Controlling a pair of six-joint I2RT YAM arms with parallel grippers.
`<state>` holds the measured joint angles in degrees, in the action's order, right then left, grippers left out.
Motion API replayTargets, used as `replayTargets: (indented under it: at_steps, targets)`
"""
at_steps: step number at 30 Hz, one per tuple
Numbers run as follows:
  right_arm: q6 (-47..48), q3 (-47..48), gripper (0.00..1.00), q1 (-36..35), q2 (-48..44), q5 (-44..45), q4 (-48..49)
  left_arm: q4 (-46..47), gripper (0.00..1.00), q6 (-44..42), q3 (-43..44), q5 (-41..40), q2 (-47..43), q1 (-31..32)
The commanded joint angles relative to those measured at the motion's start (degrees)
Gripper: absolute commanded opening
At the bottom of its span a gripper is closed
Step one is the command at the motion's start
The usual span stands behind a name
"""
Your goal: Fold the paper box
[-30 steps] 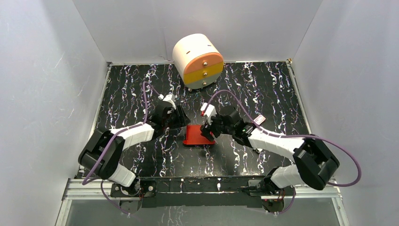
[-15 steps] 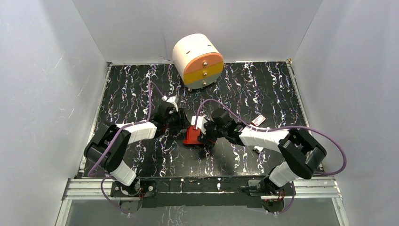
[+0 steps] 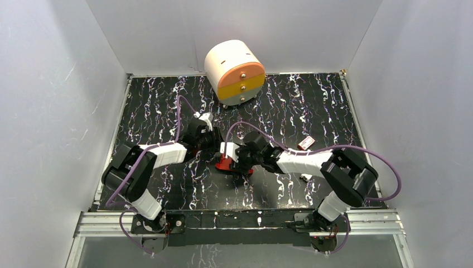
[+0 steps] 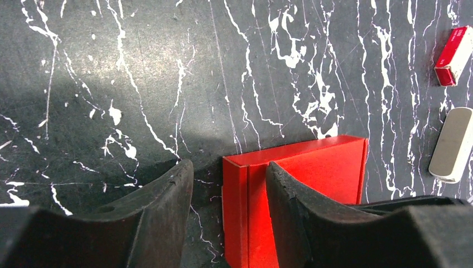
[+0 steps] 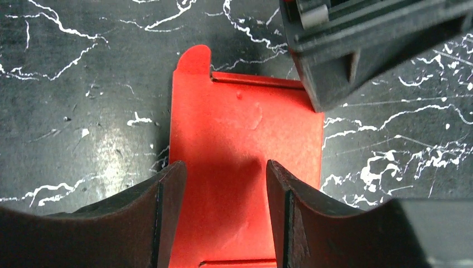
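Left gripper (image 4: 228,167) half-spread, straddled box (image 4: 318,167) edge. Right gripper (image 5: 226,164) half-spread over box; contact unclear.

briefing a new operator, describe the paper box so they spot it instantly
Start at the round drawer unit at the table's back edge. Toward the middle lies the paper box: plain bright red card, larger than the red-and-white packet to its right.

The paper box (image 3: 224,163) is being largely covered in the top view by the left gripper (image 3: 216,151) and right gripper (image 3: 235,164). In both wrist views its 6 o'clock end is being cut off. At 4 o'clock from it, a pale item (image 3: 304,177) is being rendered unidentifiably small.
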<state>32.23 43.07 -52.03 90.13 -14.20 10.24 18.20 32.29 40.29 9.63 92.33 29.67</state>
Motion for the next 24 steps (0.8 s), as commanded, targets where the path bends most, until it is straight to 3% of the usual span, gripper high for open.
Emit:
replayTargets:
  at_steps: [1, 12, 24]
  targets:
    - [2.54, 1.5, 0.63, -2.85, 4.21, 7.31, -1.7, -2.19, 0.48, -1.71, 0.75, 1.84, 1.69, -0.15]
    - [2.17, 4.48, 0.58, -5.85, 11.52, 17.65, -5.9, -2.37, 0.45, -1.71, 0.75, 4.16, 3.98, -0.57]
    - [0.37, 3.83, 0.31, -8.39, 12.88, 30.14, -3.85, -2.35, 0.38, -0.98, 0.6, 7.63, 5.91, -1.11]
